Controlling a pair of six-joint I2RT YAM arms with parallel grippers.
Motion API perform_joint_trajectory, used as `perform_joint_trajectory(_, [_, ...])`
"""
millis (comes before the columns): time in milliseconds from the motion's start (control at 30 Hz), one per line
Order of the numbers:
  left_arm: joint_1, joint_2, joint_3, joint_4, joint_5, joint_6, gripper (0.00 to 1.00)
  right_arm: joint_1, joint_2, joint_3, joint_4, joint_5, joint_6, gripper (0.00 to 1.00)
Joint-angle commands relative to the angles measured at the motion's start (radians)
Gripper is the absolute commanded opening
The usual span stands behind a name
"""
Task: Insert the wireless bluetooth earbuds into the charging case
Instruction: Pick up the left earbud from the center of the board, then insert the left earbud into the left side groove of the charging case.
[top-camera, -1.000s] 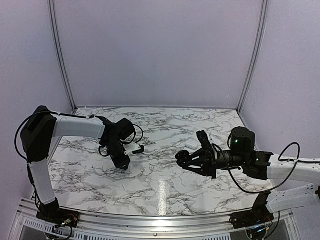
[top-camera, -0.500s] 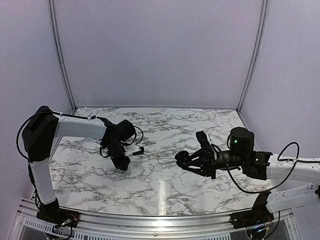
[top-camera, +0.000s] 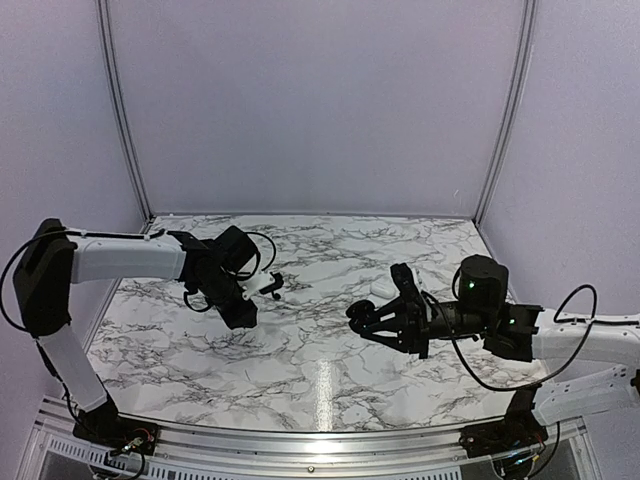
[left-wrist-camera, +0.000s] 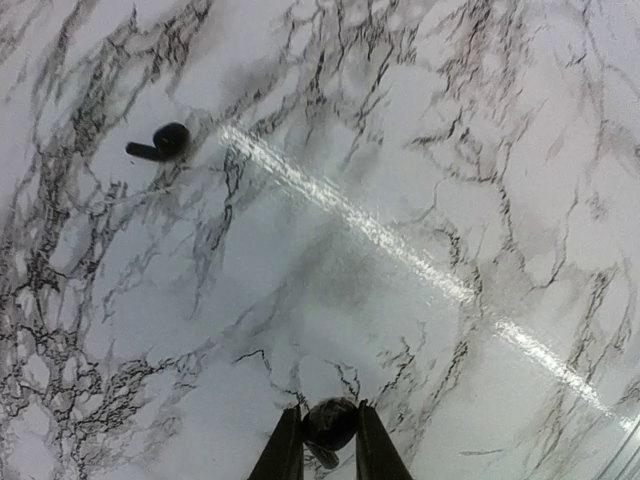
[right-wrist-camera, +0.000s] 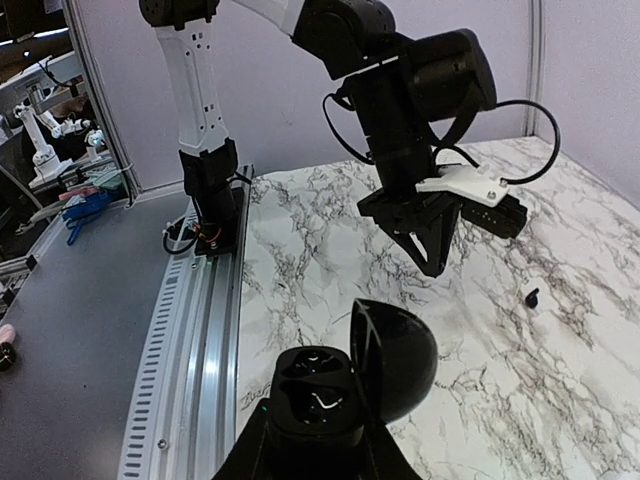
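Observation:
My left gripper (left-wrist-camera: 328, 410) is shut on a black earbud (left-wrist-camera: 333, 430) and holds it above the marble table; it shows in the top view (top-camera: 243, 320) and in the right wrist view (right-wrist-camera: 432, 262). A second black earbud (left-wrist-camera: 165, 140) lies loose on the table, also seen in the right wrist view (right-wrist-camera: 531, 296). My right gripper (right-wrist-camera: 315, 445) is shut on a black charging case (right-wrist-camera: 312, 395) with its lid (right-wrist-camera: 397, 360) swung open and both sockets empty. In the top view the right gripper (top-camera: 366, 320) holds the case mid-table, facing the left gripper. No white earbuds are visible.
A white pebble-like case (top-camera: 383, 288) lies on the table just behind the right gripper. The metal rail (right-wrist-camera: 190, 330) runs along the table's near edge. The enclosure's purple walls stand at the back and sides.
My left gripper has lifted off the table and shifted slightly left with the black earbud in it. The right gripper with the open case has stayed almost where it was.

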Motion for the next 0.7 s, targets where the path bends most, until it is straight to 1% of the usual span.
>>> perform_joint_trajectory(0, [-0.019,-0.19,-0.06,0.186,0.049,-0.036,0.0,0.04,-0.008,-0.008,0.086,0.045,-0.092,0.0])
perform_joint_trajectory(133, [-0.083,-0.391,-0.147,0.343,0.066,-0.036,0.0,0.075,-0.029,-0.023,0.147,0.091,-0.16,0.0])
perform_joint_trajectory(300, [-0.173,-0.557,-0.215,0.523,0.063,-0.075,0.0,0.097,-0.021,-0.042,0.264,0.16,-0.217,0.0])
perform_joint_trajectory(400, [-0.228,-0.637,-0.271,0.637,0.058,-0.083,0.0,0.12,-0.013,-0.045,0.319,0.198,-0.28,0.0])
perform_joint_trajectory(533, [-0.293,-0.711,-0.325,0.749,0.082,-0.071,0.0,0.168,0.01,-0.016,0.327,0.242,-0.413,0.0])
perform_joint_trajectory(667, [-0.389,-0.722,-0.352,0.83,0.065,-0.037,0.0,0.175,0.038,-0.012,0.388,0.253,-0.426,0.0])
